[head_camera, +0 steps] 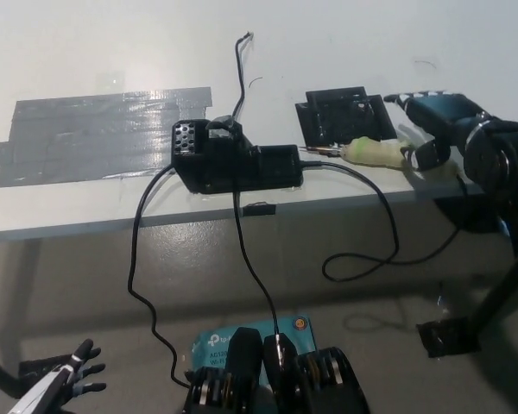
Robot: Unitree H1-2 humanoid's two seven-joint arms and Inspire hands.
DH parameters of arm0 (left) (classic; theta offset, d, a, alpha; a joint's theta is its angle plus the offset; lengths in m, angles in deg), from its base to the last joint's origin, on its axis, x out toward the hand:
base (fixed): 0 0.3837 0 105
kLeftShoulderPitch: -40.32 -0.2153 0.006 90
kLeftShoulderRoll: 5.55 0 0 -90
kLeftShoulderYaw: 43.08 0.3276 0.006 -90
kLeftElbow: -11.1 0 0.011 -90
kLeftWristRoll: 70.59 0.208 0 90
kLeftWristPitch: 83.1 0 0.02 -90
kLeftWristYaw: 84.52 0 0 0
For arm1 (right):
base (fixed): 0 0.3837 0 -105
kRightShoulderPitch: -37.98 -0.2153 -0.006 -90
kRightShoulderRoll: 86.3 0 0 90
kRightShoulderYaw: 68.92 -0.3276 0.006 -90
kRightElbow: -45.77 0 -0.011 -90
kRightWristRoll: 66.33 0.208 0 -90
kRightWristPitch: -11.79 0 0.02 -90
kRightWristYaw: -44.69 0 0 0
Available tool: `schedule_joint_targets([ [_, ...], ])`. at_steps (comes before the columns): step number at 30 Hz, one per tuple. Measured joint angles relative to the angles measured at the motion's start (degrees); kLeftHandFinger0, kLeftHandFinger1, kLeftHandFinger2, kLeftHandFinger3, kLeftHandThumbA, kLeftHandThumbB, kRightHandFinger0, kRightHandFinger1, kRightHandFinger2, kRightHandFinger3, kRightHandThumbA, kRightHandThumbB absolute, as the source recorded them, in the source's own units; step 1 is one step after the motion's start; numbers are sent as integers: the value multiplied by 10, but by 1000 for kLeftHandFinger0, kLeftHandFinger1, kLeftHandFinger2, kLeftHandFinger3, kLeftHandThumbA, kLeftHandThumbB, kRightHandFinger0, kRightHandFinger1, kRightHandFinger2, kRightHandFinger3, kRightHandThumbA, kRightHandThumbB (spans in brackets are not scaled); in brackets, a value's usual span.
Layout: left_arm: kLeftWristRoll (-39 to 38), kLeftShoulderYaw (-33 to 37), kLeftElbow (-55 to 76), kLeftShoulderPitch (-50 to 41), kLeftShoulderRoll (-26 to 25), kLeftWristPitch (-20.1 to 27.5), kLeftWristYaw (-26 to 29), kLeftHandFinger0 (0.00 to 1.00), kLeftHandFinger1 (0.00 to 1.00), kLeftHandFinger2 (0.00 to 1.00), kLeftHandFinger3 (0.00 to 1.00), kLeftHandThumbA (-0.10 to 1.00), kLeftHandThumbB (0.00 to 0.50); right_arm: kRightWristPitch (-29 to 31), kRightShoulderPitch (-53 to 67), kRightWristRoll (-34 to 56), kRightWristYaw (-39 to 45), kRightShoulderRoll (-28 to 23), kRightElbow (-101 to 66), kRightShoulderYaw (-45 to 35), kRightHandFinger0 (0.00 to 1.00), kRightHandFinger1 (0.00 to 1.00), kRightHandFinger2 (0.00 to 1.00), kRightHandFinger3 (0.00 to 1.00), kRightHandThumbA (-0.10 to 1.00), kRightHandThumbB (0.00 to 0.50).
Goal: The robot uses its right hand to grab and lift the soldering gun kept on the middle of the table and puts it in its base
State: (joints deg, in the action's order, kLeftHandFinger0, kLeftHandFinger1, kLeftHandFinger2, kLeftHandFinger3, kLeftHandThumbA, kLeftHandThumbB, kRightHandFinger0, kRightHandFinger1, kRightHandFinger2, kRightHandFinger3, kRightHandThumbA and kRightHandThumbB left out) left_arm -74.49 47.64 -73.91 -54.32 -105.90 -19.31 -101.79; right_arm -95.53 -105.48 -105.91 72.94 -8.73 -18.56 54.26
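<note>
The soldering gun (373, 153) lies near the table's front edge, right of centre. It has a pale green wrapped handle, and its metal tip (318, 151) points left toward the black base unit (237, 162). My black right hand (430, 128) is over the rear end of the handle. Its fingers point left behind the handle and its thumb is over the handle, not clamped tight. The handle's rear part is hidden under the hand. My white left hand (67, 385) hangs at the lower left, below the table, fingers spread.
A flat black holder plate (341, 114) lies just behind the gun. Grey tape patch (95, 134) covers the table's left. Black cables (242, 250) run from the base over the front edge (86, 226) to the floor. A loose wire (240, 65) trails toward the back.
</note>
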Motion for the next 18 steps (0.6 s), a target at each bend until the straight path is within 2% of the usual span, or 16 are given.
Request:
schedule_joint_targets([
  [2, 0, 3, 0, 0, 0, 0, -1, 1000, 875, 989, 1000, 1000, 201, -2, 4, 0, 0, 0, 10, -2, 1000, 1000, 1000, 1000, 462, 265],
  [6, 1, 10, 0, 0, 0, 0, -1, 1000, 878, 987, 1000, 1000, 190, -3, 5, 0, 0, 0, 28, -8, 1000, 1000, 1000, 1000, 463, 264],
  [7, 2, 11, 0, 1, 0, 0, -1, 1000, 882, 976, 1000, 1000, 171, -3, 5, 0, 0, 0, 32, -9, 1000, 1000, 1000, 1000, 460, 256],
  [11, 2, 15, 0, 1, 0, 0, -1, 1000, 894, 996, 1000, 1000, 153, -3, 5, 0, 0, 2, 50, -12, 1000, 1000, 1000, 1000, 433, 246],
  [14, 2, 17, 0, 1, 0, 0, -1, 1000, 886, 971, 1000, 1000, 160, -3, 5, 0, -4, 5, 55, -26, 1000, 1000, 1000, 1000, 412, 237],
  [16, 2, 19, 0, 1, 0, 0, -1, 1000, 878, 959, 1000, 1000, 192, -3, 5, 0, -9, 9, 56, -35, 1000, 1000, 1000, 1000, 426, 229],
  [18, 2, 20, 0, 1, 0, 0, -1, 1000, 880, 958, 1000, 1000, 179, -3, 5, 0, -14, 14, 61, -39, 1000, 1000, 1000, 1000, 411, 228],
])
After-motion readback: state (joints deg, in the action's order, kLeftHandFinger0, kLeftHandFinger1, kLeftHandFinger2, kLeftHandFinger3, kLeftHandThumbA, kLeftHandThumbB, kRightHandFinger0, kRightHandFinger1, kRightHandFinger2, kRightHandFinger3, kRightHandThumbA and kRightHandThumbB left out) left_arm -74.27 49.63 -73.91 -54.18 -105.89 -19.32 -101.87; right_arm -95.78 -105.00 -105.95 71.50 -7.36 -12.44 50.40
